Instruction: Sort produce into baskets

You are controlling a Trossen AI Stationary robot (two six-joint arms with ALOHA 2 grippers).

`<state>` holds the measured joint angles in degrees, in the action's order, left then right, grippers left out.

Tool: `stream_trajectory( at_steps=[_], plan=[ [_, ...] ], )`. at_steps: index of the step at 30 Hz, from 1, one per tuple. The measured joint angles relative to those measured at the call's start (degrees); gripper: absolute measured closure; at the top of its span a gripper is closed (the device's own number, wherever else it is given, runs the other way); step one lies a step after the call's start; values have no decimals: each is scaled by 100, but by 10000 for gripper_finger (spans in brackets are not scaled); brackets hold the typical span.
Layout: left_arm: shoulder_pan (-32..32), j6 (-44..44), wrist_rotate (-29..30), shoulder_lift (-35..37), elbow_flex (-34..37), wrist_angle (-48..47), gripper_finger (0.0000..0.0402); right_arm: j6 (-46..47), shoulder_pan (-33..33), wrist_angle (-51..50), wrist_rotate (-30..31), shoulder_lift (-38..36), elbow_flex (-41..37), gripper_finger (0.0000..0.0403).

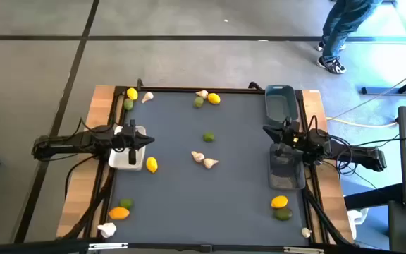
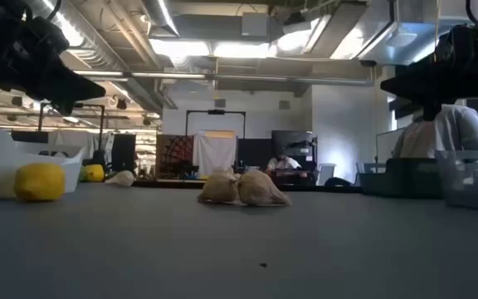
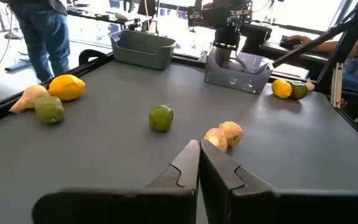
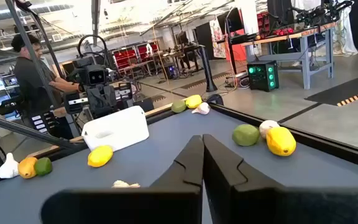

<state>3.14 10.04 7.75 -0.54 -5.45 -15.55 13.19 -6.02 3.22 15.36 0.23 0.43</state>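
- Closest to the left wrist camera, the left gripper (image 3: 199, 163) has its fingers pressed together on nothing; in the high view it hangs over the white basket (image 1: 129, 156) at the table's left edge.
- Table (image 1: 238, 183), dark grey, carries three baskets: the white one at left, the dark grey basket (image 1: 285, 169) at right, and the blue-grey basket (image 1: 280, 101) just behind that one.
- Right gripper (image 4: 202, 158), fingers likewise together and empty, hangs over the dark grey basket.
- Lemons: one lemon (image 1: 151, 165) just beside the white basket; another (image 1: 279, 202) in front of the dark grey basket, touching a lime (image 1: 283, 214).
- A lone lime (image 1: 208, 137) sits mid-table.
- Two garlic bulbs (image 1: 204, 159) lie together near the centre, just in front of that lime.
- More produce sits along the far edge and at the near left corner.
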Motion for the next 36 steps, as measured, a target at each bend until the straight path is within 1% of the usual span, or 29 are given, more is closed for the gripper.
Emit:
stream_trajectory(
  at_steps=[33, 36],
  plan=[
    [1, 0, 1, 1, 0, 1, 396, -2, 0, -2, 2, 1, 2, 397],
    [2, -179, 200, 0, 0, 96, 396, -2, 2, 10, 0, 0, 0, 397]
  ],
)
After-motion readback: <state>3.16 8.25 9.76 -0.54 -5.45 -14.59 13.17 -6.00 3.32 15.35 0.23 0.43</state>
